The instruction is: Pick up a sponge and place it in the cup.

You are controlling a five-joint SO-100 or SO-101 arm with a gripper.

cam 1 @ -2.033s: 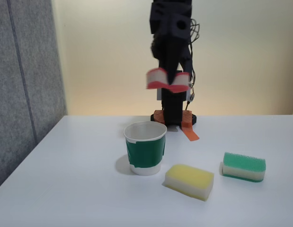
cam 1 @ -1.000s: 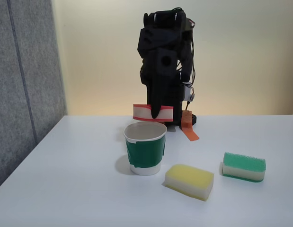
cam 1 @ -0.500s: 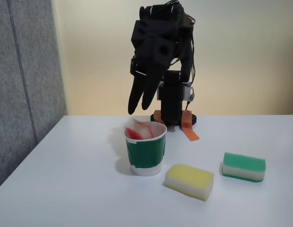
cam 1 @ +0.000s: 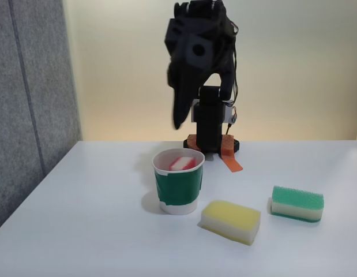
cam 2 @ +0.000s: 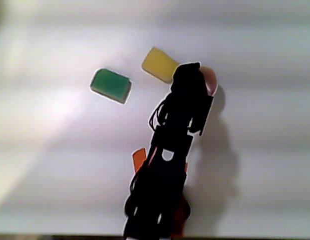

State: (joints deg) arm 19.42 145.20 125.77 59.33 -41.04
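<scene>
I see a white table (cam 1: 80,231) in front of a pale yellow wall, with a grey panel on the left of the fixed view. On the table stands the cup (cam 1: 178,182), white paper with a dark green band. The sponge (cam 1: 181,163) lies inside it, its red top and white foam showing just below the rim. My black arm rises behind the cup, and the gripper (cam 1: 179,118) hangs well above the rim, holding nothing; its fingers look drawn together, though motion blur keeps me from being sure. To the right of the cup lie a yellow sponge (cam 1: 230,221) and, further right, a green-topped sponge (cam 1: 297,203). In the other view, from above, the arm covers most of the cup (cam 2: 211,80).
</scene>
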